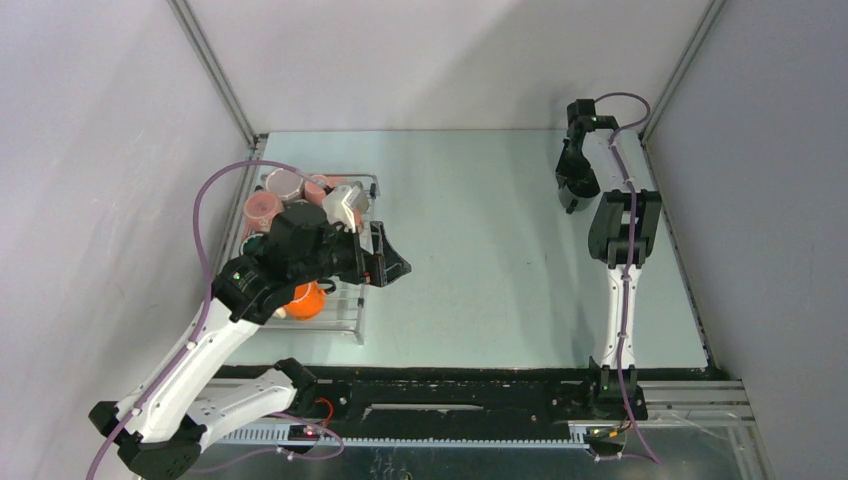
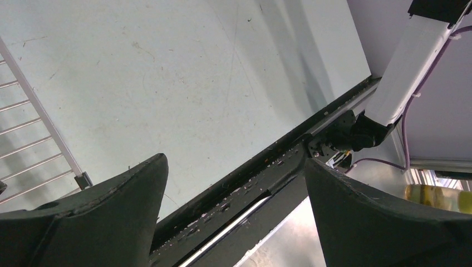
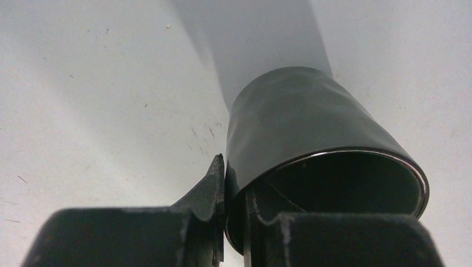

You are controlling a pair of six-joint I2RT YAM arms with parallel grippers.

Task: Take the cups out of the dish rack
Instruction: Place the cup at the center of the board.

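Cups [image 1: 262, 208] are crowded in the dish rack [image 1: 348, 318], near left | left gripper [image 1: 388, 262] is nearer them, spread wide and empty, aimed rightward past the rim, cups behind its fingers | far right: right gripper [image 3: 234, 189] is clamped on the rim of a dark cup [image 3: 311, 122], body extending away toward the table [image 1: 480, 250] | no lettering is seen.

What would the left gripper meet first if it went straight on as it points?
The left gripper would probably meet bare table, perhaps the black rail at its near edge; depth unclear.
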